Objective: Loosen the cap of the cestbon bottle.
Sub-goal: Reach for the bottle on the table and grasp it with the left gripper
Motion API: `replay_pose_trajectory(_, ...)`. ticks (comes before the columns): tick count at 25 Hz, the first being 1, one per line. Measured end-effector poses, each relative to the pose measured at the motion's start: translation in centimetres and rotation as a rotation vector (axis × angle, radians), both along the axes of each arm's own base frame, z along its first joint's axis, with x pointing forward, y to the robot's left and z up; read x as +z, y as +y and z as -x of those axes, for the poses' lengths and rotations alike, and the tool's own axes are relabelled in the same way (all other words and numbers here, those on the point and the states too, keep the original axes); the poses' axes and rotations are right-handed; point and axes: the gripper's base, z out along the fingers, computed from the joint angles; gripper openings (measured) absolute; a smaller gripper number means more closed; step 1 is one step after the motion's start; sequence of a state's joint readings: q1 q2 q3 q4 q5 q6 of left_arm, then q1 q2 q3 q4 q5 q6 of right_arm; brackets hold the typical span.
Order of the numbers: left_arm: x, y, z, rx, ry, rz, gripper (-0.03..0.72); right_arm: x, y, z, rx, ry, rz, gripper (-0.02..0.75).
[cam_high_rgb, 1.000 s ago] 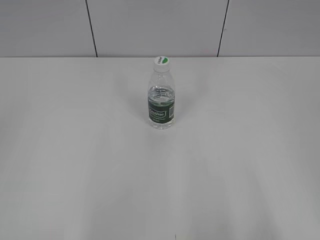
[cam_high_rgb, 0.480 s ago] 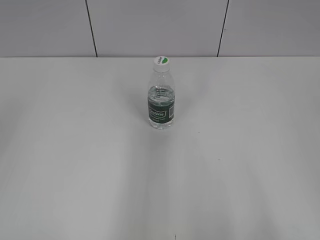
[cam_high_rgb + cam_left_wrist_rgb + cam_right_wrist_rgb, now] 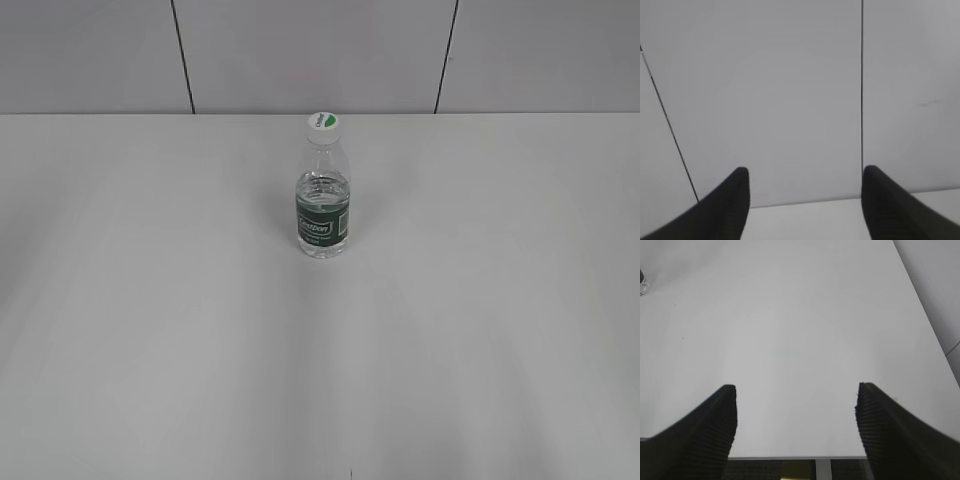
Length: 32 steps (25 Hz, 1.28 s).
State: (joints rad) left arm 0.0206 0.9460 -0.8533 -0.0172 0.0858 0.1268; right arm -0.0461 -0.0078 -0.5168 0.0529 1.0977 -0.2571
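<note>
White table [image 3: 480,330], cestbon bottle [image 3: 323,205] unmoved.

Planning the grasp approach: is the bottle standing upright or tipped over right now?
Upright. The cestbon bottle stands on its base on the table, cap on top.
</note>
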Motion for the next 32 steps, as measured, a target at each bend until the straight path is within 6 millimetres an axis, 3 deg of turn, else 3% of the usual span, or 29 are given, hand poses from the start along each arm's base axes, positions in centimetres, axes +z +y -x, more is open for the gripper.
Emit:
replay_pose_trajectory(14,-4.0,0.1,-7.2,-0.004,-0.045,-0.032,0.439,0.0,0.0,0.0,0.0,0.0,0.0,0.564)
replay_pose_trajectory(24,-11.5,-1.2,-13.8,-0.168,-0.09,-0.102,0.439,0.0,0.0,0.0,0.0,0.0,0.0,0.564)
replay_pose_trajectory(32,-17.7,-2.4,-16.5,-0.308,-0.167,-0.033,0.439,0.0,0.0,0.0,0.0,0.0,0.0,0.564)
